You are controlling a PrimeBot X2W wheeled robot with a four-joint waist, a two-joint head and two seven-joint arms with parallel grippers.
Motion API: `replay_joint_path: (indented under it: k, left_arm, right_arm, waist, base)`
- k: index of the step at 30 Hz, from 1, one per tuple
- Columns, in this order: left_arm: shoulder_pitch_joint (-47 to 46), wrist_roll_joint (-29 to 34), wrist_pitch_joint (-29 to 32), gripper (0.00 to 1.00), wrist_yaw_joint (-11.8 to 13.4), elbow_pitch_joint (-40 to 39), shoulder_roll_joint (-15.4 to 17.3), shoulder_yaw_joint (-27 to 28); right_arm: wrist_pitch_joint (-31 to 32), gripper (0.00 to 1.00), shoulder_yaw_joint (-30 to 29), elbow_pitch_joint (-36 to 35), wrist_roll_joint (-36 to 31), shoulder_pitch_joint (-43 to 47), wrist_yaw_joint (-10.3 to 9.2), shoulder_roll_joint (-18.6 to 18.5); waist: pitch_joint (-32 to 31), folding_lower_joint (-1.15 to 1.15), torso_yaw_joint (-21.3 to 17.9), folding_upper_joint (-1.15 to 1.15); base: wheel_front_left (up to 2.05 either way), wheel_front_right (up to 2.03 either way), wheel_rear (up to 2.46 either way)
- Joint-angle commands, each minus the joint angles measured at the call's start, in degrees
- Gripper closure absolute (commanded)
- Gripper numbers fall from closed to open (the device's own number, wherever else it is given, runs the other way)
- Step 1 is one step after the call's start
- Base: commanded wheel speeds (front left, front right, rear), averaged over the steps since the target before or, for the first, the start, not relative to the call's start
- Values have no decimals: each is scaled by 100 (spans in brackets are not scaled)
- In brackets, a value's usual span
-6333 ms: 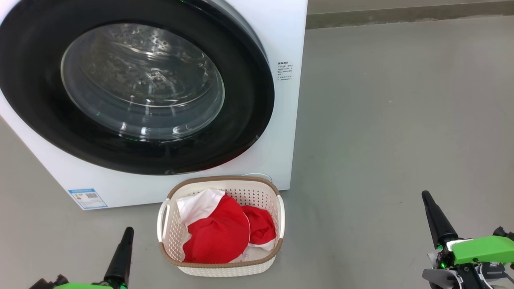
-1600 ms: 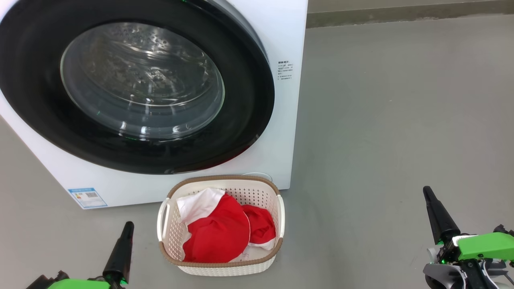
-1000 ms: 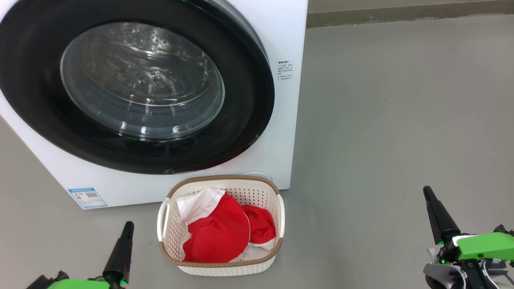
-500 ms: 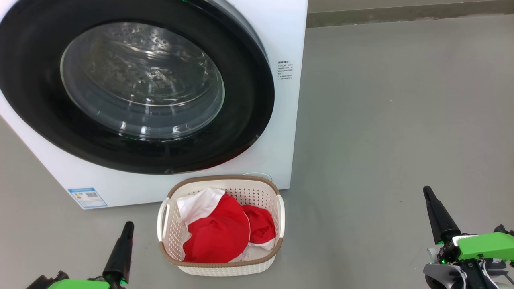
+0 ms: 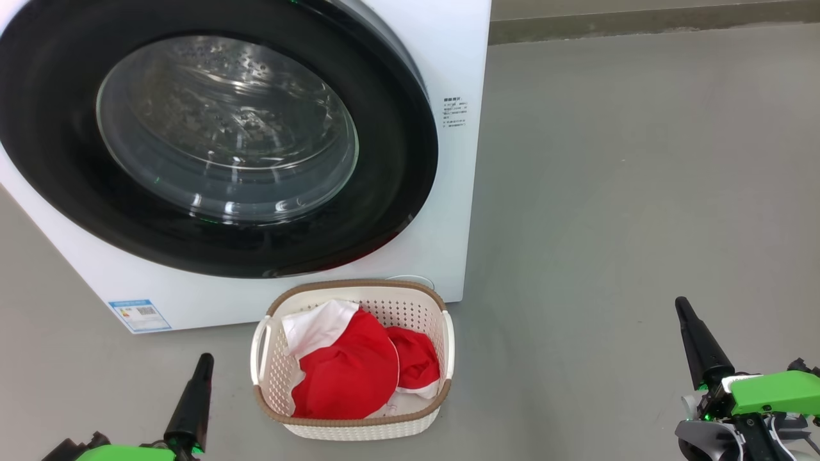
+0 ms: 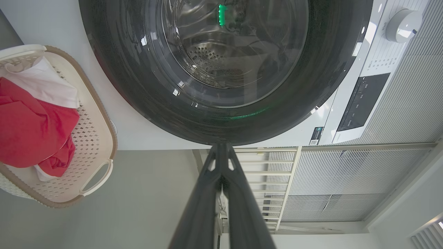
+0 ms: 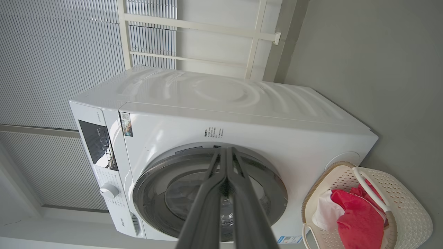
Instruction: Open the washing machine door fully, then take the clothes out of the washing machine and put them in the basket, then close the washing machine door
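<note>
Left tool (image 5: 205, 360) and right tool (image 5: 681, 303) clenched, empty; red-and-white clothes (image 5: 349, 374) heaped in cream, brown-rimmed basket (image 5: 351, 422).

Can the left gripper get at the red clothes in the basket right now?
Probably yes. The basket stands open-topped on the floor beside the left gripper, with nothing between them, and the clothes lie uncovered inside. The gripper is shut and would need opening first.

Vs earliest pic: L gripper (image 5: 205, 358) & R gripper (image 5: 680, 302) both sit a touch further up head view, slightly nearer washer (image 5: 462, 57). R shifted a hair rightward too. Tiny moves.
</note>
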Motion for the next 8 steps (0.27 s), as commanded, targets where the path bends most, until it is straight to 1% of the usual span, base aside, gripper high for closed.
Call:
replay_joint_path:
  k: [1, 8]
  left_arm:
    - [-230, -41, 19, 100, -40, -151, 103, 188]
    - [-230, -41, 19, 100, -40, -151, 103, 188]
  right_arm:
    - [39, 100, 100, -144, -8, -240, 2, -49]
    - [39, 100, 100, -144, -8, -240, 2, -49]
  waist:
    - [0, 0, 0, 0]
    - [0, 0, 0, 0]
  base:
    - [0, 0, 0]
    - [0, 0, 0]
